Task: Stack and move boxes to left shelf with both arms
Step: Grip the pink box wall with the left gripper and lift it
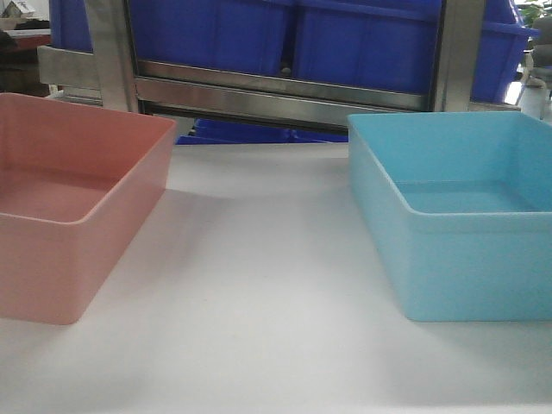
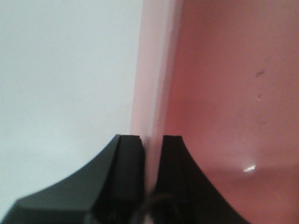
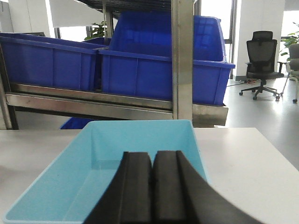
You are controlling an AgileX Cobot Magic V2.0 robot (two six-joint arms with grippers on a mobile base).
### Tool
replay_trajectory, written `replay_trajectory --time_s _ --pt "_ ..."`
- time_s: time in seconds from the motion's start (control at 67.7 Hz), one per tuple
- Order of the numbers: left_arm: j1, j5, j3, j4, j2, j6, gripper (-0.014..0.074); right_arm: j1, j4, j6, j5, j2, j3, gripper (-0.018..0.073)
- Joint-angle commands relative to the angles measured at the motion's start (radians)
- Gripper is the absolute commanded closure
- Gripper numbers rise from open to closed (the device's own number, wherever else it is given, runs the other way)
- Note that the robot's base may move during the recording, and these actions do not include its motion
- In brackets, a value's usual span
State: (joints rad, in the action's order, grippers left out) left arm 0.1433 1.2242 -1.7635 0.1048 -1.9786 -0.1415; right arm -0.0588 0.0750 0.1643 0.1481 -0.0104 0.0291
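Plainly, the weak spot is the grip of the left hand (image 2: 152, 148). It pinches only one thin wall of the pink tub (image 1: 69, 198). A lift from there would likely tip the tub, flex the wall, or let the smooth plastic slide out of the fingers (image 2: 128, 158).

Both tubs sit well apart on the surface (image 1: 259, 293), pink to the left and the blue tub (image 1: 457, 250) to the right, so stacking is not yet done. A tilted tub brought across could catch rim on rim and shove the other along instead of dropping in.

On the right hand (image 3: 152, 156), the fingers are pressed together with nothing between them. Lowered like that, it would knock the blue tub's near wall rather than straddle it.

Behind, the shelf (image 1: 259, 93) carries dark bins (image 3: 154, 65) just above its rail, so I'd guess room there is tight for a stack.

As for pose, the left hand sits astride a wall of the pink tub. One finger is outside over bare surface and one is inside, closed on the wall between them. It is out of the front view, so I cannot tell which wall. The right hand hovers low at the blue tub's near end and points along its length toward the shelf. It touches nothing that I can see.
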Motion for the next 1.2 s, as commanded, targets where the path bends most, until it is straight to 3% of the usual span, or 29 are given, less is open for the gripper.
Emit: replay_trajectory --time_s 0.0,0.192,0.296,0.606,0.709,0.872,1.182 --pt "-0.016 0.056 -0.04 0.047 0.119 0.054 0.0601 0.003 0.008 -0.001 0.086 -0.02 -0.018 0.0503" --pt "-0.037 0.035 0.068 0.062 0.263 0.09 0.0601 0.003 0.008 -0.001 0.086 -0.02 -0.018 0.0503" --pt "-0.059 -0.006 0.174 0.062 0.35 0.158 0.0601 0.003 0.008 -0.001 0.086 -0.02 -0.018 0.0503" --pt "-0.267 -0.048 0.34 0.104 0.45 0.313 0.06 0.003 0.008 -0.001 0.086 -0.02 -0.018 0.0503" --pt "-0.347 -0.124 0.394 0.116 0.452 0.399 0.06 0.003 0.008 -0.001 0.086 -0.02 -0.018 0.0503" --pt "-0.47 -0.258 0.466 0.132 0.452 0.473 0.06 0.003 0.008 -0.001 0.086 -0.02 -0.018 0.0503" --pt "-0.564 -0.377 0.537 0.127 0.417 0.499 0.0601 0.003 0.008 -0.001 0.086 -0.02 -0.018 0.0503"
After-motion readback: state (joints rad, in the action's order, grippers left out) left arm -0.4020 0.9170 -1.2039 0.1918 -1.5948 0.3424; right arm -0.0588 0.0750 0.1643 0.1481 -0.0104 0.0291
